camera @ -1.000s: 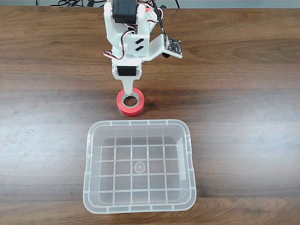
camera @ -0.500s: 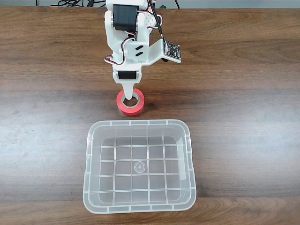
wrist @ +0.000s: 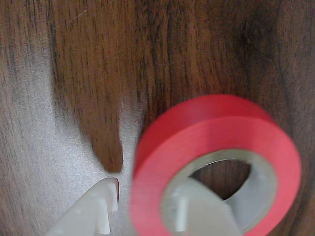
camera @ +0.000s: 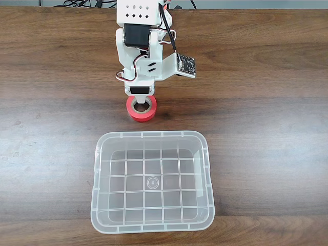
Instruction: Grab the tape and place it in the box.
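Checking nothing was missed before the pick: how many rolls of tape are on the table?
1. The tape lies flat on the wooden table, just beyond the box, with the gripper down on it, one finger inside its core.

Two cameras: one fixed high above, one riding on the wrist.
The fixed view looks straight down on the table (camera: 266, 102), arm at the top edge; the wrist view looks down from very near, and both share the tape (camera: 141, 114) (wrist: 216, 132).

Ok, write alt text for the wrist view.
A red tape roll lies flat on a dark wooden table. One white finger of the gripper is inside its core, the other just outside.
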Controlling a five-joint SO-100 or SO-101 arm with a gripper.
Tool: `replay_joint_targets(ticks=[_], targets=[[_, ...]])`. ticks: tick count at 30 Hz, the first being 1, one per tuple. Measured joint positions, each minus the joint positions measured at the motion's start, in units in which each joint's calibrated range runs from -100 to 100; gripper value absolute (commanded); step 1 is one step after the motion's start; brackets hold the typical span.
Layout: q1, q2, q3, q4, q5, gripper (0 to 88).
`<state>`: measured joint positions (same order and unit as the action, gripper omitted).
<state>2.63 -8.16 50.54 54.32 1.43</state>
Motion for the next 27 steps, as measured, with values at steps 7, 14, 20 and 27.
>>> replay_joint_targets(ticks=[7, 14, 20, 27], targets=[[0.0, 0.0, 0.0, 0.0, 0.0, 2.5], [0.0, 0.0, 0.0, 0.0, 0.7, 1.9], [0.2, -1.0, -0.4, 1.9, 1.0, 2.3], [0.5, -11.9, -8.8, 12.7, 1.0, 2.5]])
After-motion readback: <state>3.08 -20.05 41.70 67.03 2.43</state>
